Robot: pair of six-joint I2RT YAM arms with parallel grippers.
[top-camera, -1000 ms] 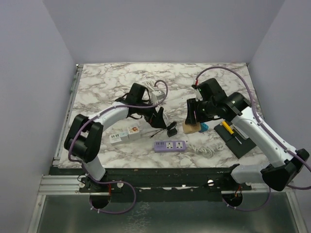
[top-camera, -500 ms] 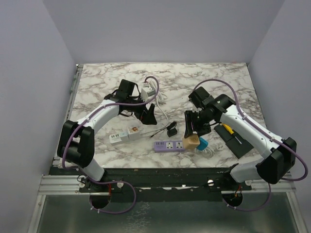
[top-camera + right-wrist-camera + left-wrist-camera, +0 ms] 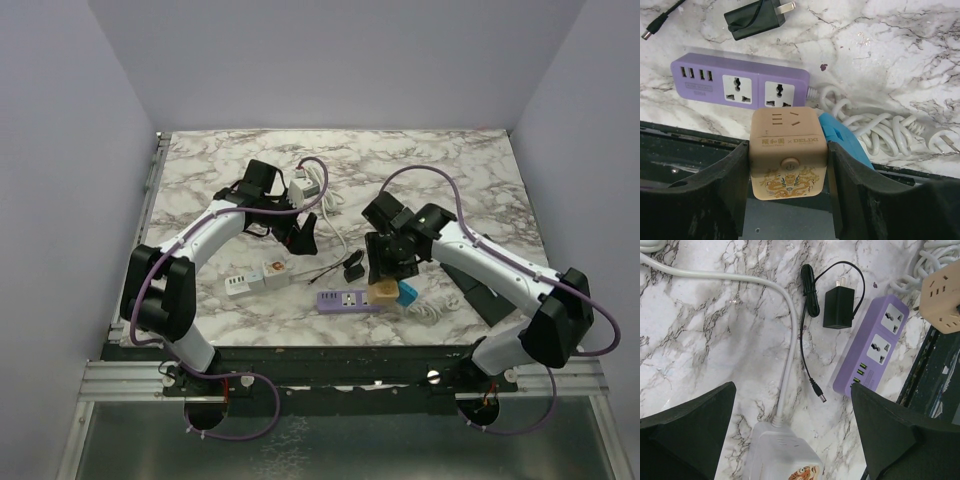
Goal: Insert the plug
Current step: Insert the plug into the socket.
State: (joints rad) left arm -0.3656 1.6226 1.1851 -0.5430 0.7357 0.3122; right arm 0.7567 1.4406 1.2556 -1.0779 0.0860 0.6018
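Observation:
A black plug [image 3: 838, 307] lies flat on the marble, its thin cord running to a barrel tip [image 3: 819, 392]. Just in front of it sits a purple power strip [image 3: 874, 347] with two sockets. My left gripper [image 3: 792, 405] hangs open above the cabled end of a white strip [image 3: 785, 455] with a tiger sticker, holding nothing. My right gripper [image 3: 788, 165] is shut on a tan cube socket [image 3: 787, 150], held above the table's front edge just in front of the purple power strip [image 3: 740, 80]. The black plug [image 3: 353, 268] is between the two arms.
A blue block [image 3: 845, 145] sits against the cube's right side. A coiled white cord [image 3: 885, 130] trails from the purple strip. A black tray [image 3: 480, 290] lies at the right, a white adapter [image 3: 305, 190] at the back. The dark front rail [image 3: 320, 355] borders the table.
My right gripper has carried the tan cube toward the near edge and a little left, to the purple strip's right end. The left arm moved to the left.

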